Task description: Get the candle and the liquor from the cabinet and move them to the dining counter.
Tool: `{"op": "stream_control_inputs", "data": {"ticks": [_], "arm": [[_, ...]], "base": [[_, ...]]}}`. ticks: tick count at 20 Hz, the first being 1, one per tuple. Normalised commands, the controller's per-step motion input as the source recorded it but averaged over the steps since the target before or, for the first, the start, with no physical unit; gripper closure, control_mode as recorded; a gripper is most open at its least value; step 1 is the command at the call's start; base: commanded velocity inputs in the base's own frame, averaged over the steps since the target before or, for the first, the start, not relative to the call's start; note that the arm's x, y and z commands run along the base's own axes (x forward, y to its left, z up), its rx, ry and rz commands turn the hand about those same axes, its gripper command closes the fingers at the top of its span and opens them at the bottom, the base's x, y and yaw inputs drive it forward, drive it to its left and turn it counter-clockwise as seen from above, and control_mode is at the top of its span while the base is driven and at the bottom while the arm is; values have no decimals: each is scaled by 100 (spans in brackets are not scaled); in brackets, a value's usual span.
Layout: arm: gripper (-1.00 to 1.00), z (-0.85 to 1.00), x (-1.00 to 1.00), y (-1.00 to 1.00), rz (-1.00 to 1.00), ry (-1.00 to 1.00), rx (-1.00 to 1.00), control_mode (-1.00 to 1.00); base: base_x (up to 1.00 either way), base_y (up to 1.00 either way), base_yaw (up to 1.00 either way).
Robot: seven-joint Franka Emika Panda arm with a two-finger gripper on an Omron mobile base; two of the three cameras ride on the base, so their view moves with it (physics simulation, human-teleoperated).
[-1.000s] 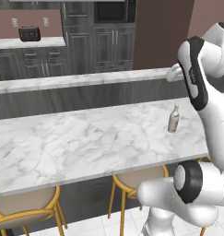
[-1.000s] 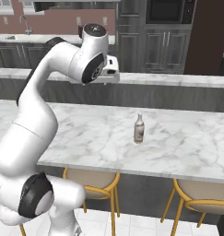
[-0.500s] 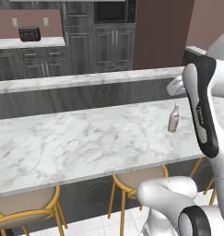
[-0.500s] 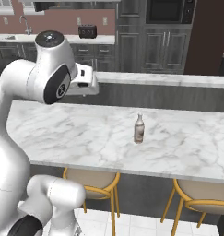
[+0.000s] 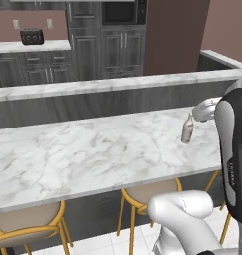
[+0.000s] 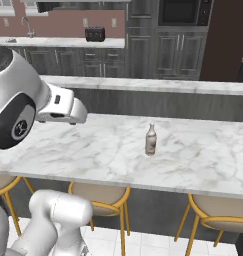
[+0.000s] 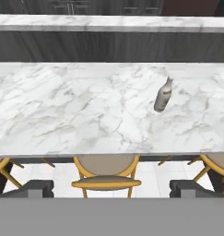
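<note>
On the marble tabletop [image 6: 93, 155] of the dining counter, the liquor [image 6: 151, 140] is standing upright, a small cream-white bottle with a bulbous body, a narrow neck and a brownish band. I am seeing it in the left base view [image 5: 187, 129] toward the right end of the slab, and in the hand view [image 7: 162, 96] right of centre, leaning in the picture because the camera is tilted downward. Nothing is touching it; bare marble is lying all round its foot.

Behind it the raised back ledge [image 6: 158, 85] is running the length of the island, above a dark grey panel. Under the near edge, round stools [image 7: 106, 173] with gold legs are tucked in; I am counting parts of three in the hand view.

My gripper [image 7: 111, 188] is hanging well back from the bottle, out over the stool side of the counter. Its two dark fingers [image 7: 34, 187] are standing spread as wide as they go, with nothing between them. The white arm [image 6: 23, 112] is looming large at the left of the right base view.

Farther off, dark grey cabinets [image 6: 143, 47] are lining the back wall, with a black toaster [image 6: 95, 34] on the far worktop and a built-in oven [image 6: 185, 11] beside it.
</note>
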Motion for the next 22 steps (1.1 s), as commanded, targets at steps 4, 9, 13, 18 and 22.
{"op": "stream_control_inputs", "data": {"ticks": [4,9,13,18,22], "arm": [[-100,0,-77,34,0,-5,0,-100],[-100,2,-24,26,0,-1,0,-100],[-100,11,0,7,0,0,0,-100],[-100,0,0,0,0,0,0,-100],[-100,0,0,0,0,0,0,-100]], "base": [[0,0,0],[0,0,0],[0,0,0],[0,0,0],[0,0,0]]}}
